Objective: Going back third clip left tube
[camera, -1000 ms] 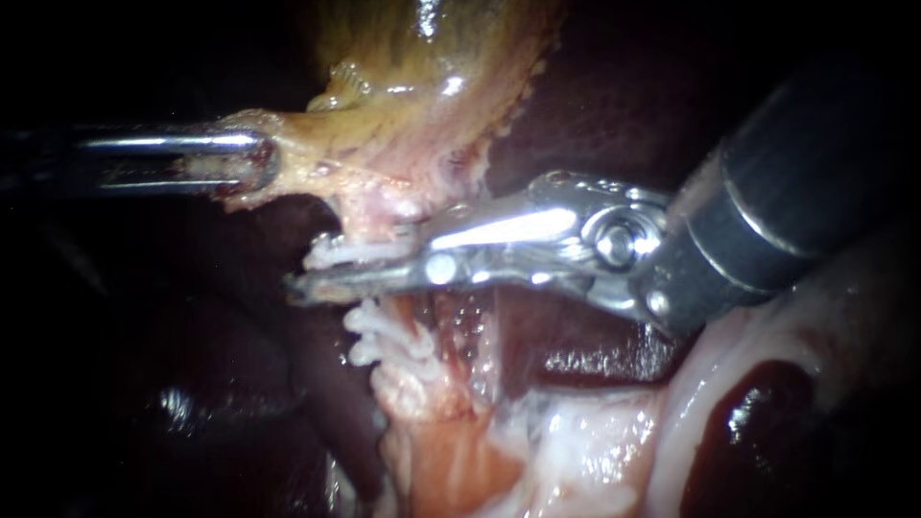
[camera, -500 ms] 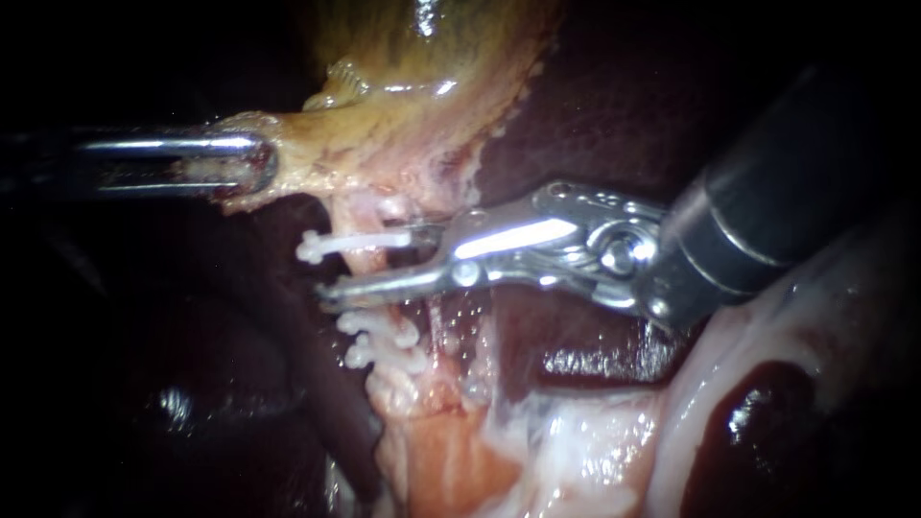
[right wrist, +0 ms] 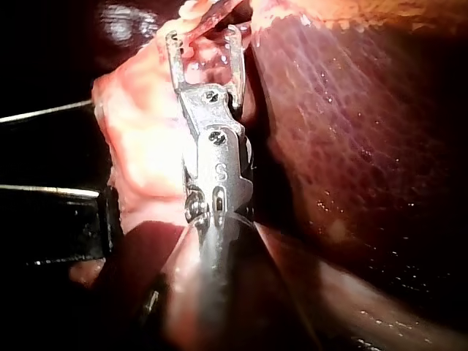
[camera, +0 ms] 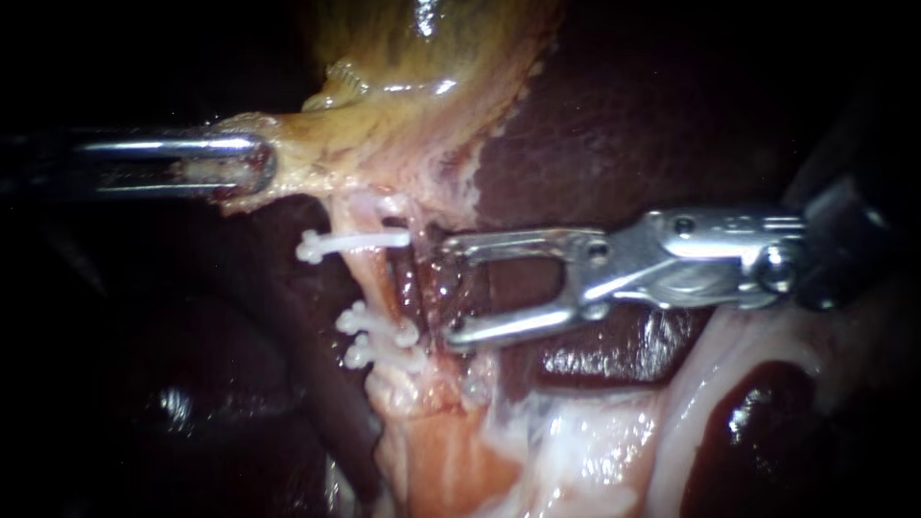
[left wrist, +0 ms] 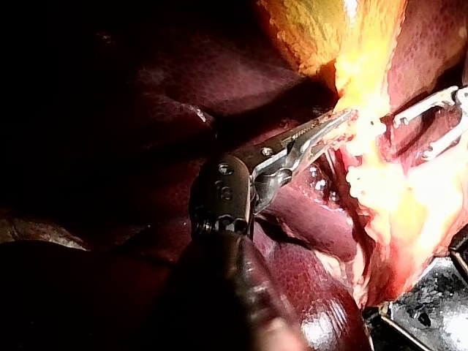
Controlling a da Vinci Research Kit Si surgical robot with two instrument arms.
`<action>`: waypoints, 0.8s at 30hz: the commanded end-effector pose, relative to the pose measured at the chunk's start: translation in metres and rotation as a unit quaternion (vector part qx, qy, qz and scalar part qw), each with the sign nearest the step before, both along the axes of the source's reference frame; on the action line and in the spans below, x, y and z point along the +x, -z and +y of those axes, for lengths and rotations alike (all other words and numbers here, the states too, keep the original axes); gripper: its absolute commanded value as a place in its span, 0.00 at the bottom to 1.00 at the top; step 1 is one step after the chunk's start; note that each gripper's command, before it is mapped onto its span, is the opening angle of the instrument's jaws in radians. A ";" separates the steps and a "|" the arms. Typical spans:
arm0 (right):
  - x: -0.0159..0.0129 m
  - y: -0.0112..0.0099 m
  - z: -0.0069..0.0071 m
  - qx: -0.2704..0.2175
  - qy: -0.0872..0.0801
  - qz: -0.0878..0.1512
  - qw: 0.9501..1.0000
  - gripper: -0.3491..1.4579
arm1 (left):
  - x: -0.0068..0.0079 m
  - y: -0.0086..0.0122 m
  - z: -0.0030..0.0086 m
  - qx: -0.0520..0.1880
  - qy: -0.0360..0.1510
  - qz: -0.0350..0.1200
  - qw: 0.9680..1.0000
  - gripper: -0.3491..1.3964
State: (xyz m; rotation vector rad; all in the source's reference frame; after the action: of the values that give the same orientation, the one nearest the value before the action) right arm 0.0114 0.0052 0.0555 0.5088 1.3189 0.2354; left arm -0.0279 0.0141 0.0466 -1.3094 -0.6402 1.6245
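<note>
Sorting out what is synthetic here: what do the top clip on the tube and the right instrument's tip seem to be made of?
The top clip looks like white matte plastic: it is opaque, has knobbed ends and shows no glint. The right instrument looks like polished metal at its open jaws, which are silvery with bright, mirror-like highlights. Both are judged by look alone.

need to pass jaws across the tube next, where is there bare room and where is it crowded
Free: the bare stretch of tube between the upper clip and the lower two clips, facing the open-jawed right instrument; also the liver above that instrument. Crowded: the lower two clips sit close together, and the left instrument grips the gallbladder above.
</note>
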 end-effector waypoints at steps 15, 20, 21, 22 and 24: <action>-0.0044 0.0007 0.0007 -0.022 0.002 0.001 1.000 0.47 | -0.0008 -0.0013 0.0003 -0.002 0.001 0.001 1.000 0.00; -0.0047 0.0008 0.0007 -0.022 0.002 0.002 1.000 0.47 | -0.0024 -0.0034 -0.0001 -0.006 0.003 0.005 1.000 0.00; -0.0047 0.0008 0.0007 -0.022 0.003 0.002 1.000 0.47 | -0.0027 -0.0038 -0.0002 -0.007 0.002 0.008 1.000 0.00; -0.0048 0.0008 0.0006 -0.022 0.003 0.002 1.000 0.47 | -0.0031 -0.0043 -0.0003 -0.007 0.001 0.009 1.000 0.00; -0.0049 0.0008 0.0006 -0.022 0.003 0.002 1.000 0.47 | -0.0038 -0.0053 -0.0006 -0.009 -0.002 0.009 1.000 0.00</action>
State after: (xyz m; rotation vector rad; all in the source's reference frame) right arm 0.0065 0.0058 0.0547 0.4755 1.3236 0.1991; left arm -0.0319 0.0134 0.0523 -1.3070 -0.6215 1.6476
